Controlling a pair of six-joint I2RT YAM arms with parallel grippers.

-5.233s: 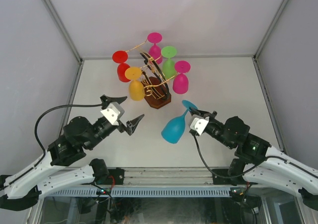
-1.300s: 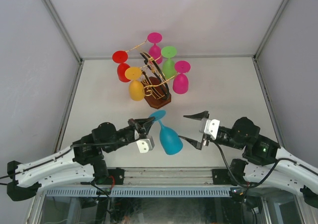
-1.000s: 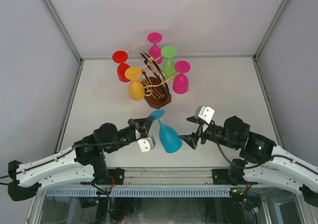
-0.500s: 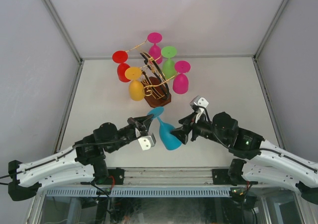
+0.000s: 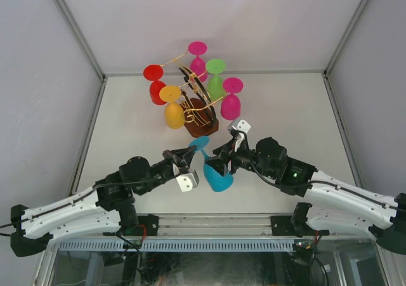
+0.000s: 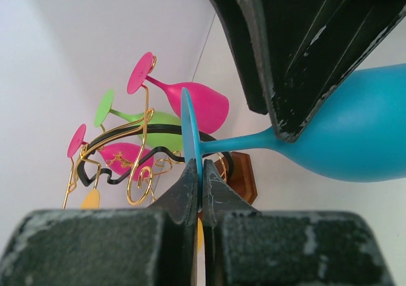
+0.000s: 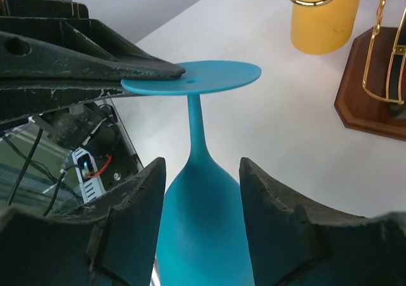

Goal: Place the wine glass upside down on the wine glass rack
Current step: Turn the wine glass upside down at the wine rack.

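Note:
The blue wine glass [image 5: 219, 179] hangs tilted above the table, bowl toward the arms, foot toward the wine glass rack [image 5: 198, 116]. My left gripper [image 5: 188, 155] is shut on the rim of its flat foot [image 6: 190, 127]; in the left wrist view the gripper [image 6: 198, 172] pinches the disc edge-on. My right gripper [image 5: 219, 163] straddles the bowl. In the right wrist view its jaws [image 7: 200, 167] stand on either side of the bowl [image 7: 203, 229] with thin gaps, so it is open. The rack's gold wire [image 6: 141, 148] and brown base [image 7: 374, 89] stand just beyond.
Several coloured glasses hang upside down on the rack: red [image 5: 154, 83], yellow [image 5: 173, 110], magenta [image 5: 198, 59], green [image 5: 216, 78] and pink [image 5: 231, 101]. White enclosure walls stand close behind and at both sides. The arms' bases and a metal rail line the near edge.
My right arm has swung left to the glass and its jaws are now open around the bowl. The left gripper has moved in and closed on the foot.

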